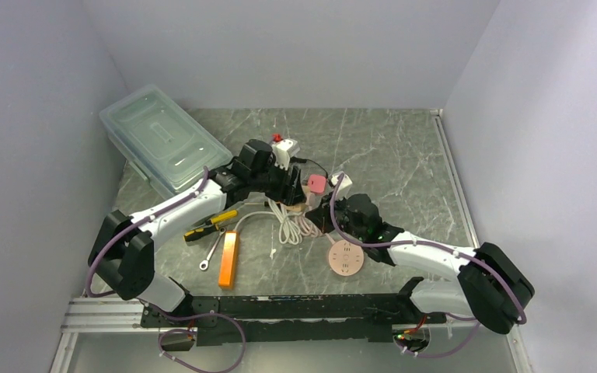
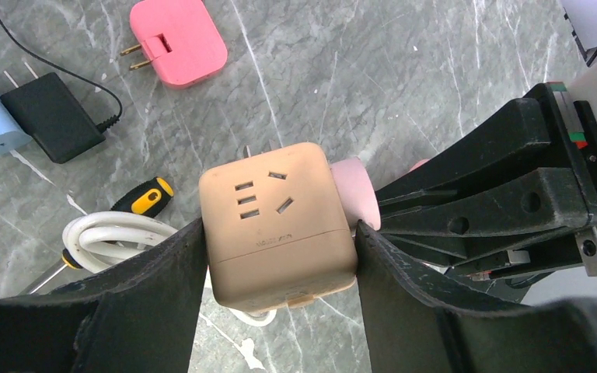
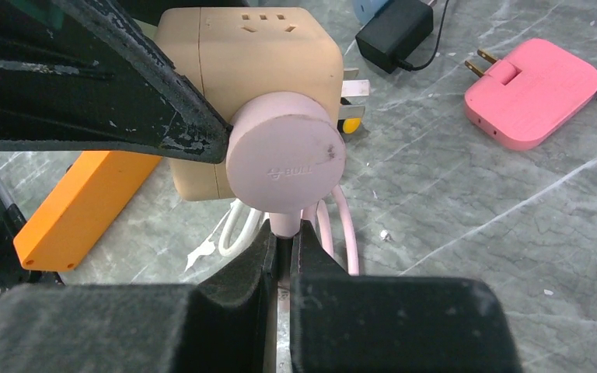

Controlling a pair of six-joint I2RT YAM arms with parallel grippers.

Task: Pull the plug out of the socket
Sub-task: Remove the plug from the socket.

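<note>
A tan cube socket (image 2: 276, 221) sits between the pads of my left gripper (image 2: 280, 226), which presses on its two sides and holds it well above the marble table. A round pale-pink plug (image 3: 286, 159) is seated in the socket's side face, its pink cord (image 3: 350, 233) dropping down. My right gripper (image 3: 284, 233) is shut on the plug's short neck just below the round body. In the top view both grippers meet at mid-table, left gripper (image 1: 286, 189) and right gripper (image 1: 325, 208), and they hide the socket.
A pink flat adapter (image 2: 177, 41) and a black charger (image 2: 50, 116) lie beyond the socket. A yellow-black screwdriver (image 2: 146, 198) and coiled white cable (image 2: 105, 233) lie beneath it. An orange block (image 1: 228, 258), wrench (image 1: 212, 252), round pink disc (image 1: 346, 257) and clear lidded box (image 1: 163, 140) are around.
</note>
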